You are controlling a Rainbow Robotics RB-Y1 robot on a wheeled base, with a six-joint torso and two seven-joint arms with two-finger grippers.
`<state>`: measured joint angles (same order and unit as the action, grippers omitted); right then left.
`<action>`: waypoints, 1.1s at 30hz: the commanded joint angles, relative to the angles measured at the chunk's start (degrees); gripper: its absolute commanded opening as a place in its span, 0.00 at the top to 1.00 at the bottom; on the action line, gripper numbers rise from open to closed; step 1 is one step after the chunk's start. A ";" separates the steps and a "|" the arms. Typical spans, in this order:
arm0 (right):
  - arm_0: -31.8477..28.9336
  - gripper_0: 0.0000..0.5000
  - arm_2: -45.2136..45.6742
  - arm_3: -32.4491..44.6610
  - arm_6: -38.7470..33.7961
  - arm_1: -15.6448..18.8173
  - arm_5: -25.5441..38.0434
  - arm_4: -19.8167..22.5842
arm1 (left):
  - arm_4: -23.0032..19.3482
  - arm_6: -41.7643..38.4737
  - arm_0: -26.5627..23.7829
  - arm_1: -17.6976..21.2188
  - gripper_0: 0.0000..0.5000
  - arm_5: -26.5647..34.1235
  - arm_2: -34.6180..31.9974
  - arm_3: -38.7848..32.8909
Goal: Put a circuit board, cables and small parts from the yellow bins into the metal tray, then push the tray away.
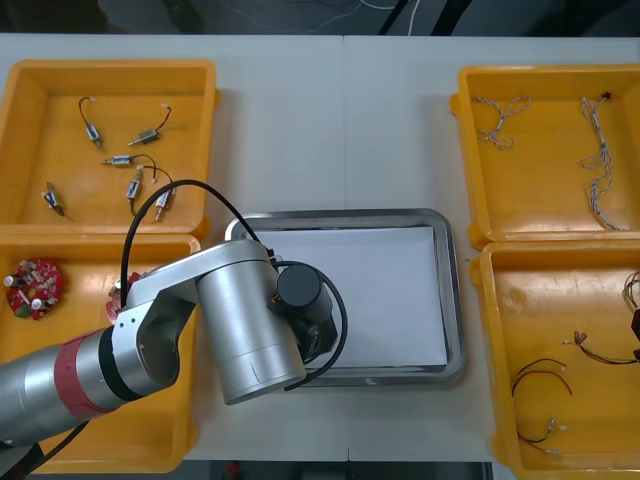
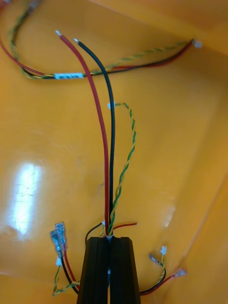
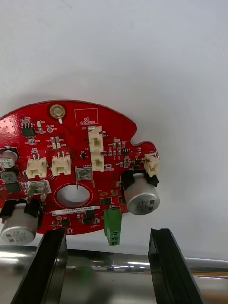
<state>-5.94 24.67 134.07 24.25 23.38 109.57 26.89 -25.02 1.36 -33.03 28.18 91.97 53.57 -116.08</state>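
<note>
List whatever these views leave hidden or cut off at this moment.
- Front view: the left arm covers the left gripper and the circuit board lying in the metal tray.
- Front view: the picture's edge cuts off the right gripper over the yellow bin.
- Right wrist view: its shut fingers hide how many cables are pinched.
- Left wrist view: one side of the board runs past the picture's edge.
</note>
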 commanded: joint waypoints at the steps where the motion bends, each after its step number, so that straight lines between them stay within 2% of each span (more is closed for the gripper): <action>1: -0.56 1.00 2.32 4.01 -3.69 6.51 0.43 5.46 | 1.03 -4.35 0.95 0.29 0.00 0.49 0.92 -3.27; 6: -0.12 1.00 2.84 6.21 -3.07 9.76 0.43 11.26 | 1.47 -4.70 0.95 1.08 0.00 0.49 0.40 -5.12; 10: 1.37 1.00 3.81 7.44 -2.46 11.08 0.43 16.09 | 1.38 -4.87 0.86 1.79 0.00 0.58 -0.84 -5.91; 14: 3.57 1.00 4.34 7.44 2.47 13.19 0.43 20.57 | 0.41 -4.61 0.60 2.40 0.00 0.58 -3.03 -6.00; 26: 11.04 1.00 3.19 5.15 16.97 21.27 0.43 33.85 | -11.45 -3.99 -4.94 6.00 0.00 3.74 -11.56 -6.00; 33: 14.38 1.00 -0.41 4.62 26.46 26.72 0.43 39.12 | -17.61 -3.82 -8.37 7.59 0.00 7.34 -16.13 -5.91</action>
<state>5.60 26.68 138.73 47.44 45.62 109.78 64.49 -40.22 0.42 -37.81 33.67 97.66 40.73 -120.01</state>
